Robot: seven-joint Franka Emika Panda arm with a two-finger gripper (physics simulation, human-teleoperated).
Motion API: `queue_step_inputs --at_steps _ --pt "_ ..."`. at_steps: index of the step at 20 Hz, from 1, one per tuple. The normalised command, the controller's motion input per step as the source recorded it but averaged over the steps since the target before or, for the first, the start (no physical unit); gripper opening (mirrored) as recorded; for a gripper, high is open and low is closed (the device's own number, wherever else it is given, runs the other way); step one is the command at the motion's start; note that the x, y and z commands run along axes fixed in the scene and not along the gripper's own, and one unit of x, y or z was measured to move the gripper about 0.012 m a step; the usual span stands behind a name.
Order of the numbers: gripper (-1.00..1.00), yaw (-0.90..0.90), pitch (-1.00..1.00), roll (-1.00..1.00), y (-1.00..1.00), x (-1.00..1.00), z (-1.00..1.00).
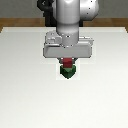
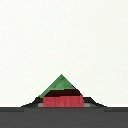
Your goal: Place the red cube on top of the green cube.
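Table (image 1: 20,80): plain white matte top, filling most of the exterior view; its far edge runs straight across behind the arm. Beyond that edge, a strip of brown wood-toned floor (image 1: 15,22) and the dark base of the robot. In the wrist view the same white surface fills everything beyond the cubes, with no marks on it.

Arm (image 1: 75,15): white and grey, reaching down over the middle of the table, ending in a broad grey hand body.

Gripper (image 1: 67,61): pointed straight down, directly above the cubes. The fingers are largely hidden under the hand body in the exterior view and lie outside the clear part of the wrist view, where only a dark band and grey slivers show at either side of the red face. Whether the jaws clamp the red cube or stand slightly apart from it cannot be told.

Red cube (image 1: 67,63): small, dark red, directly beneath the hand and between where the fingers come down. It sits on top of the green cube, touching it. In the wrist view (image 2: 62,100) one flat red face shows closest to the camera.

Green cube (image 1: 66,72): dark green, slightly larger, resting on the table directly below the red cube and the hand. It stands turned corner-on, so in the wrist view (image 2: 61,83) a green corner shows beyond the red face.
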Motion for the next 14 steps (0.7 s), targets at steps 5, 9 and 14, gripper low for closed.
queue_step_inputs --at_steps 5,9,14 --pt "1.0 0.0 0.0 0.0 0.0 0.0 0.0" --pt "1.0 0.0 0.0 0.0 0.0 0.0 0.0" --pt "1.0 0.0 0.0 0.0 0.0 0.0 0.0"
